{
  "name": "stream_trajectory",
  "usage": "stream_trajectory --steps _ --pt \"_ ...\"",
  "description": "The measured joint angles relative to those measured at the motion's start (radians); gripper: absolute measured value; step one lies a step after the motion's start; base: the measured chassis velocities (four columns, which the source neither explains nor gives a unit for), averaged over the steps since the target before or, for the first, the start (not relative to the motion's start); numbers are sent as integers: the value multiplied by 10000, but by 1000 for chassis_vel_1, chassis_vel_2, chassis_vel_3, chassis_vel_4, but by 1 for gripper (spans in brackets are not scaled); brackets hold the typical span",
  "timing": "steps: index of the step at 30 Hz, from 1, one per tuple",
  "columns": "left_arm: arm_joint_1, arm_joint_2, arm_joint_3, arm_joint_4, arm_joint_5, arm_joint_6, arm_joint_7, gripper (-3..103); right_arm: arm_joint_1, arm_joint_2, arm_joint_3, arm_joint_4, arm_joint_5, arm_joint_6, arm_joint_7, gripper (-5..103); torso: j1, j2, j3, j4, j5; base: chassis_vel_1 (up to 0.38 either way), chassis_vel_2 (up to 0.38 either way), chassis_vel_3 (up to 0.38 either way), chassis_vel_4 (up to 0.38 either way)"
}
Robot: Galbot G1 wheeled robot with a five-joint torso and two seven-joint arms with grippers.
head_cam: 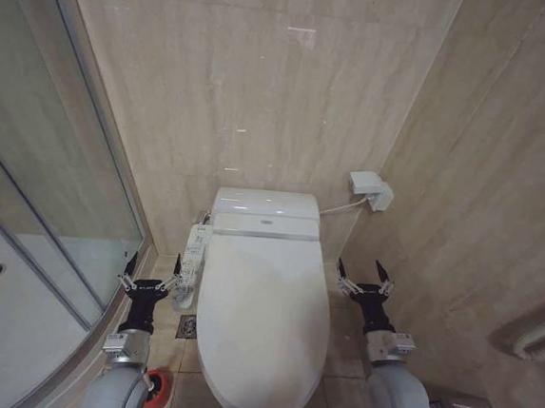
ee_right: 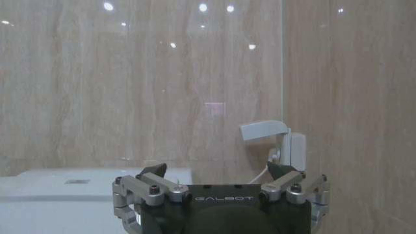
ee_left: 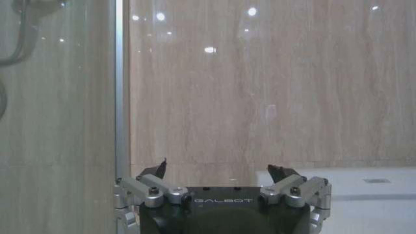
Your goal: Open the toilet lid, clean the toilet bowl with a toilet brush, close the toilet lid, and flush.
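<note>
Flanking the shut toilet lid [head_cam: 262, 322], left hand [head_cam: 152, 276] and right hand [head_cam: 362, 278] hover spread wide, empty. Glossy, stiff and likely slippery, so hook under its near rim.

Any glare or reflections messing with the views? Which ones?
Head view: soft sheen on the closed toilet lid, faint bright patch high on the back wall. Left wrist view: bright ceiling-light spots on the glossy wall tile above the left gripper. Right wrist view: similar specular dots above the right gripper.
</note>
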Motion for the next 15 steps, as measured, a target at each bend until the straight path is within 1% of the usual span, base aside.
stream_trajectory --steps 6,10,11,15 --pt "-54 -3 49 100 0 -37 17 100 1 0 0 0 0 0 0 100 5 -1 2 0 -3 -144 135 146 -154" --pt "-94 -4 73 163 0 -54 19 100 7 0 -1 0 0 0 0 100 18 -6 8 7 -1 -119 147 106 -127" --pt "-107 -3 88 173 0 -58 21 100 7 0 0 0 0 0 0 100 16 -6 6 1 -2 -93 75 88 -30" --pt "-119 -4 126 179 0 -62 33 100 4 -1 0 0 0 0 0 100 7 -4 3 0 1 -10 -31 4 8"
